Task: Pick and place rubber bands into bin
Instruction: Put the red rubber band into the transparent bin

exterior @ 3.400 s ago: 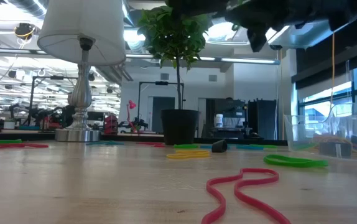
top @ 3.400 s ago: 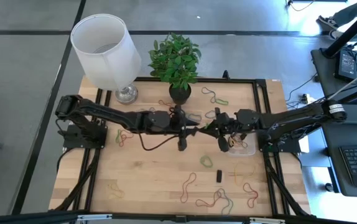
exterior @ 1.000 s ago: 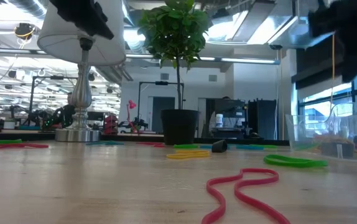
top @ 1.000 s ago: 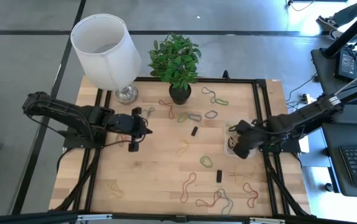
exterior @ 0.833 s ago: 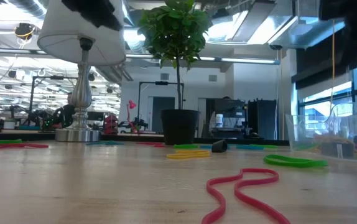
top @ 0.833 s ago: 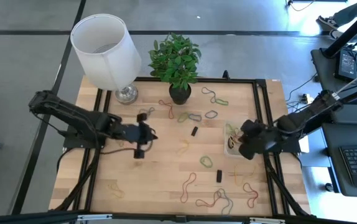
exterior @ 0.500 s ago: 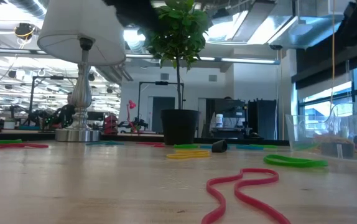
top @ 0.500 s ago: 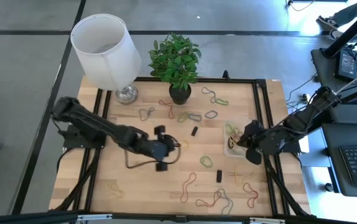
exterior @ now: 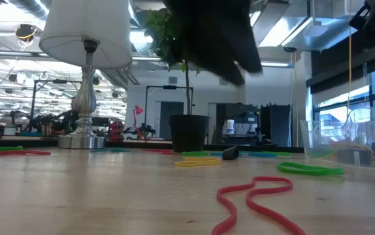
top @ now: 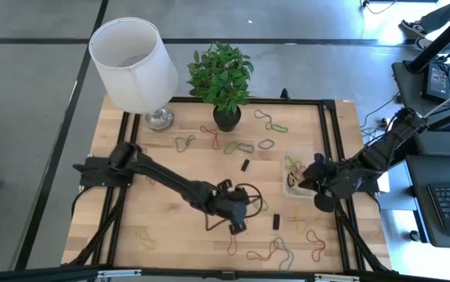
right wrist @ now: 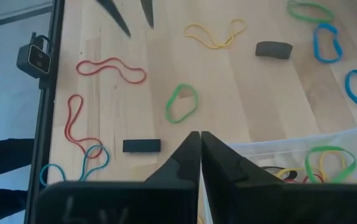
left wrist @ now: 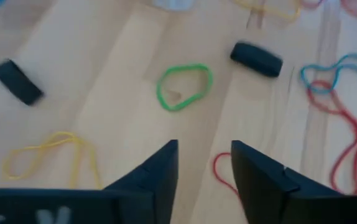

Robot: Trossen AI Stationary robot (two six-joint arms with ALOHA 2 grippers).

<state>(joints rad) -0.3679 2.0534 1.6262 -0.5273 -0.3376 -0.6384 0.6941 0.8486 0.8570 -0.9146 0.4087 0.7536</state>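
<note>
left arm: swings from near the lamp, over by the table's left edge, to the front middle of the table | left gripper (top: 239,222): was shut, fingers now apart above a red band (left wrist: 223,175), near the green band (top: 259,204) | right gripper (top: 321,197): pulls back from over the bin (top: 313,190) to its right corner, fingers pressed together

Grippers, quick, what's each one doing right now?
Left tool: open, empty, above the table.
Right tool: shut, holding nothing, by the bin.
</note>
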